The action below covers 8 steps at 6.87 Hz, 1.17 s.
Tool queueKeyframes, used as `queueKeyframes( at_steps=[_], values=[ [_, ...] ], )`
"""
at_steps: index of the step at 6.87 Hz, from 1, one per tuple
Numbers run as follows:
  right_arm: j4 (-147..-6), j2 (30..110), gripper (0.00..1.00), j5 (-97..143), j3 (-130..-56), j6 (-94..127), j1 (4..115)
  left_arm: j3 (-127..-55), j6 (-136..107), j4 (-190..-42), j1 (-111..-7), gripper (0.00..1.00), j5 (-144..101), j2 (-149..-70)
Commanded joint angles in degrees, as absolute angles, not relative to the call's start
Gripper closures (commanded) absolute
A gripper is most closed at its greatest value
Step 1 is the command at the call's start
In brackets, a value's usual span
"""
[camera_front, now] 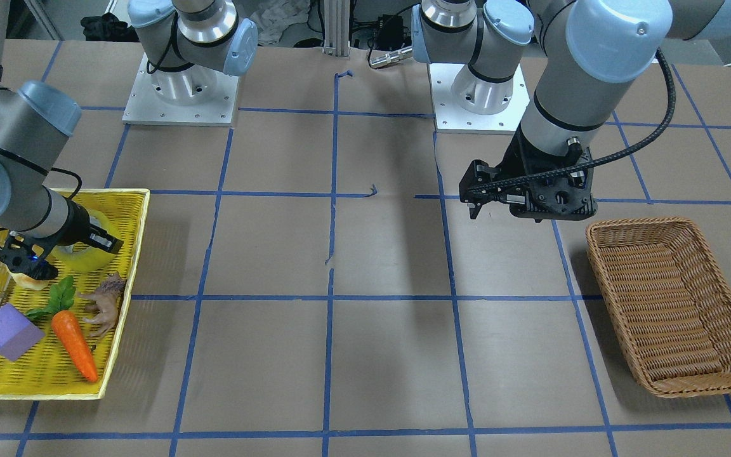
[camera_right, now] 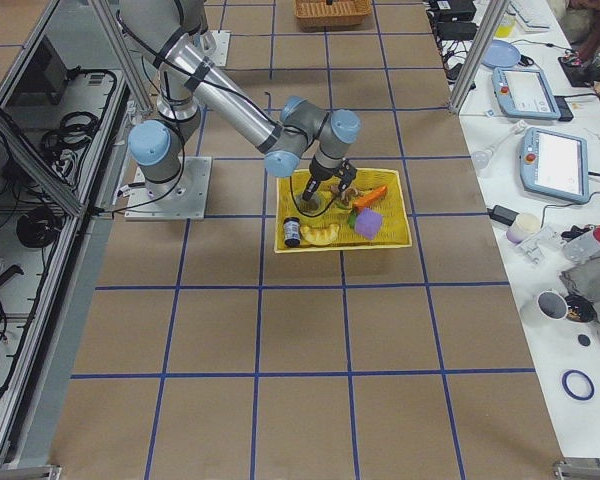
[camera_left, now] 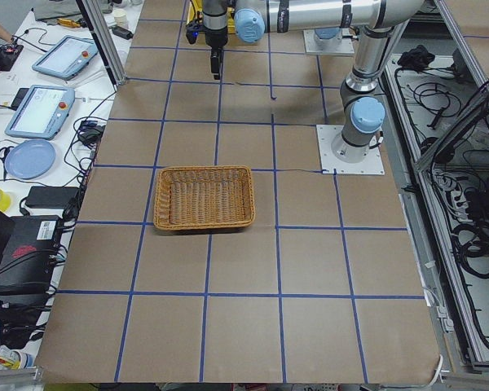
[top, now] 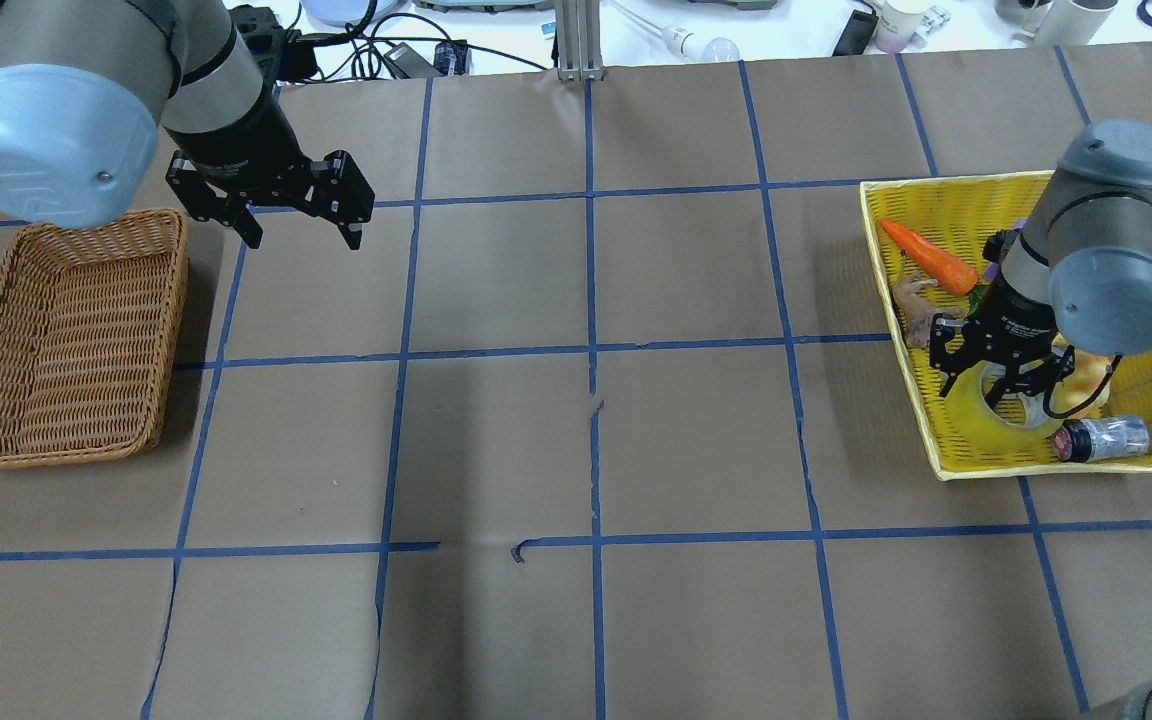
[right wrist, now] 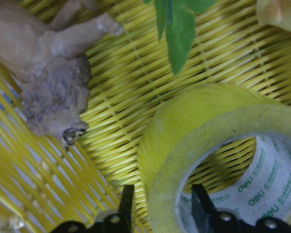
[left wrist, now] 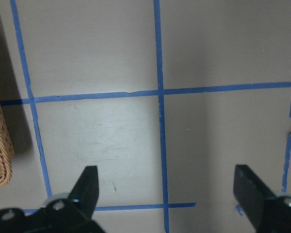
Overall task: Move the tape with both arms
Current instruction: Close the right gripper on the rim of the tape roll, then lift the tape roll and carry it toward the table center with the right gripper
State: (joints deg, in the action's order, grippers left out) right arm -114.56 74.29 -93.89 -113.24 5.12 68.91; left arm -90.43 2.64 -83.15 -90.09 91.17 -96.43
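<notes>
The tape [top: 986, 422], a yellow translucent roll with a white core, lies in the yellow tray [top: 946, 210] on the right of the overhead view. It also shows in the front view [camera_front: 89, 259] and fills the right wrist view [right wrist: 184, 136]. My right gripper [top: 1001, 385] [right wrist: 162, 204] is down on it, one finger outside the roll's wall and one inside the core, closing on the wall. My left gripper [top: 304, 238] [left wrist: 166, 174] hangs open and empty over bare table beside the wicker basket [top: 66, 330].
The tray also holds a carrot [top: 931, 262], a lion toy [right wrist: 43, 92], a purple block [camera_front: 9, 331], a small dark bottle [top: 1101, 438] and a pale croissant-shaped toy [top: 1086, 385]. Blue tape lines grid the brown table.
</notes>
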Motion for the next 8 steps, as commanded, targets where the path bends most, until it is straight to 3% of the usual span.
queueKeyframes(
  at_steps=[1, 5, 8],
  values=[
    [-113.5, 75.0, 1.00, -93.8, -111.4, 5.3, 68.9, -90.4, 2.6, -83.1, -90.1, 0.00, 91.2, -96.4],
    [-90.3, 77.4, 1.00, -90.0, -92.7, 10.8, 72.8, -90.4, 2.6, -83.1, -90.1, 0.00, 91.2, -96.4],
    [-98.4, 73.9, 1.00, -82.8, -91.6, 37.4, 93.4, -90.4, 2.6, -83.1, -90.2, 0.00, 91.2, -96.5]
  ],
)
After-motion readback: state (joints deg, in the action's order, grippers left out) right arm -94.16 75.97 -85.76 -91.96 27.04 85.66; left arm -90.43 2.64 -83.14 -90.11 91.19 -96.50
